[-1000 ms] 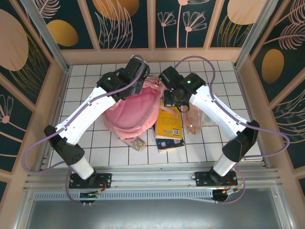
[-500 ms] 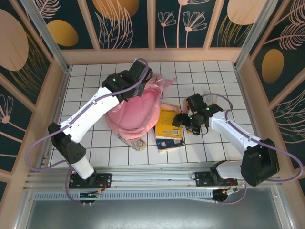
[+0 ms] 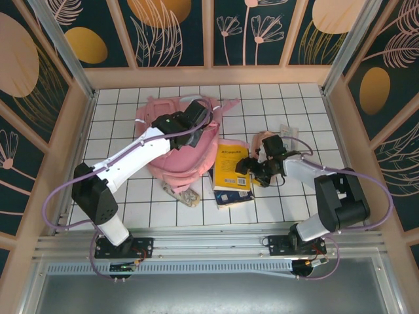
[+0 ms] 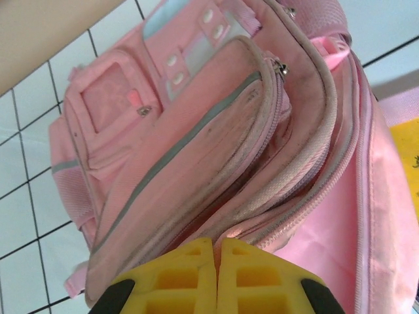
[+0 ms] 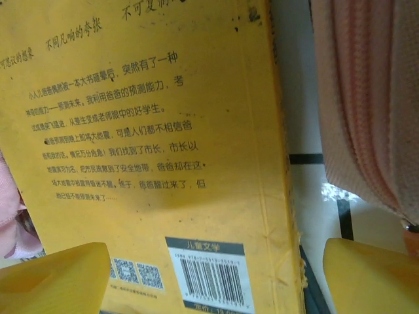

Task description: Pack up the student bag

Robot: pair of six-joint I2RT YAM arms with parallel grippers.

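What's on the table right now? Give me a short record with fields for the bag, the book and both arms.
bag: student bag lies left of centre on the tiled table; one compartment looks unzipped
book: yellow book lies flat just right of the bag, back cover with the barcode facing up
left gripper: jaws shut, at the bag's zip edge
right gripper: jaws open, one on either side of the book's edge, not closed on it
packed: book is outside the bag

The student bag (image 3: 194, 161) just left of the book (image 3: 233, 167), on the table (image 3: 298, 104)
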